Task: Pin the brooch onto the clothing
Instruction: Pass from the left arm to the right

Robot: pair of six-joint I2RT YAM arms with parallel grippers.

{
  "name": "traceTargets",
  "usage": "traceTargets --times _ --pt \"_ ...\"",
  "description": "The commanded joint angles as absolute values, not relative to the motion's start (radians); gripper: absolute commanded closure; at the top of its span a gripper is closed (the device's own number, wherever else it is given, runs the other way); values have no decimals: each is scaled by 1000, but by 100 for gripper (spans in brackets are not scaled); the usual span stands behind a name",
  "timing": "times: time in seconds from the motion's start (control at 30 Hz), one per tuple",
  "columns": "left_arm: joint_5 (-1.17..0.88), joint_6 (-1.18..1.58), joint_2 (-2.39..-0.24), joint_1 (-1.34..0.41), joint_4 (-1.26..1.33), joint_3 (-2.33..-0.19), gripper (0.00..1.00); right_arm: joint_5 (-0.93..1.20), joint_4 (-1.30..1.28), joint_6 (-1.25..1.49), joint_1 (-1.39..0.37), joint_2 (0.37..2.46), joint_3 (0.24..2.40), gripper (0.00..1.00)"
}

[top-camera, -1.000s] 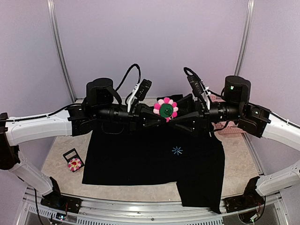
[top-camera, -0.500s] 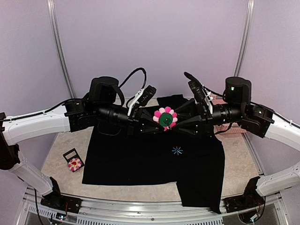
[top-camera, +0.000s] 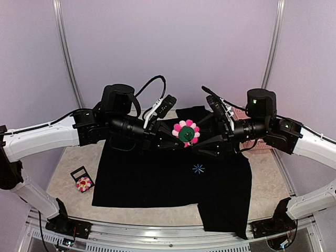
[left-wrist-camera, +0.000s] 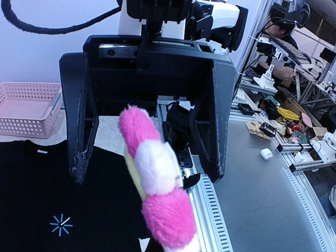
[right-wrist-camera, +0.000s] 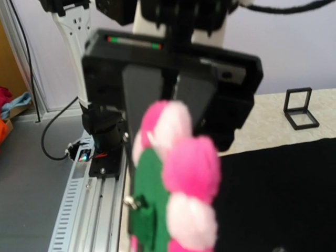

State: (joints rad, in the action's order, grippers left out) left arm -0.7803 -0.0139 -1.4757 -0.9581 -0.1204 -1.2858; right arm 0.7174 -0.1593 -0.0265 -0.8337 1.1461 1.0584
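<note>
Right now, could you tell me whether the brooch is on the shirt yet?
Off: the left gripper holds the brooch in the air above the spread shirt.

Pale lilac walls [top-camera: 168, 42] with metal posts [top-camera: 67, 58] rise behind the left end effector [top-camera: 176, 137]; a beige surface [top-camera: 65, 168] lies below it.
</note>
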Motion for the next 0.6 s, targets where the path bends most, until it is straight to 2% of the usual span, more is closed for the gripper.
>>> traceTargets --times 0.0,0.57 --pt "-813 17 -1490 -959 -129 -1319 100 702 -137 -57 -825 1147 1037 19" --pt "-818 20 -1502 -953 -134 -1333 100 624 -105 -115 -826 1149 986 21"
